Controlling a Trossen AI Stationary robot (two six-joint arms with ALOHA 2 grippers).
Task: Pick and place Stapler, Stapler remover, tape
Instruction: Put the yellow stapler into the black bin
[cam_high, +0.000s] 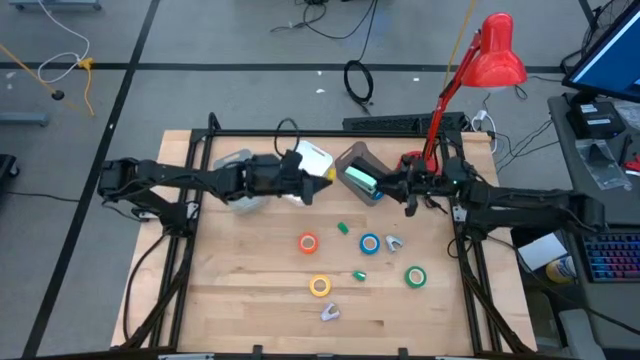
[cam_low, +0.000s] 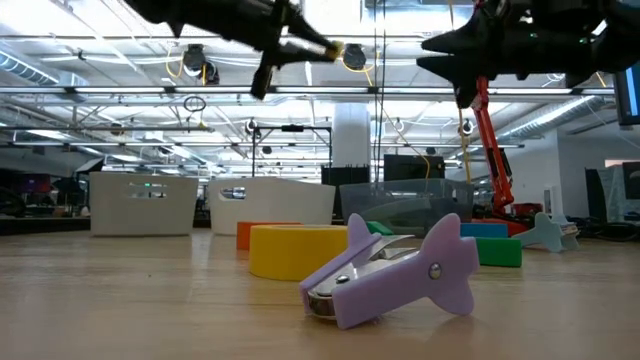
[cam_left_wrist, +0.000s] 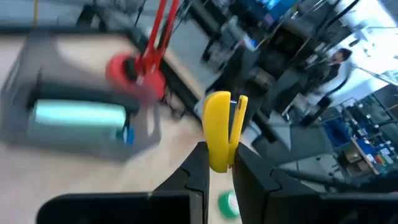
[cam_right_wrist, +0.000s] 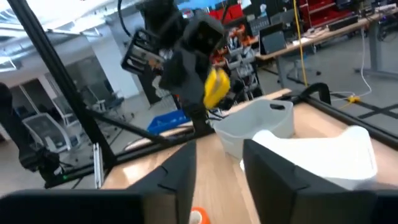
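Left wrist view: left gripper (cam_left_wrist: 219, 163) fingers clamped on yellow remover (cam_left_wrist: 219, 129). Right gripper (cam_right_wrist: 217, 163) fingers apart, empty, above worktop (cam_high: 250, 280).

Robotics lab, workbenches (cam_right_wrist: 323, 37), monitors (cam_high: 610, 50)

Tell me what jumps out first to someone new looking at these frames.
Probably the left pincer, raised near the table's back edge and clamped on a small yellow staple remover. Close to its right, a grey bin holds a teal stapler, with the right pincer, fingers parted and empty, beside it. Nearer the front, the tape rolls lie scattered on the wooden table.
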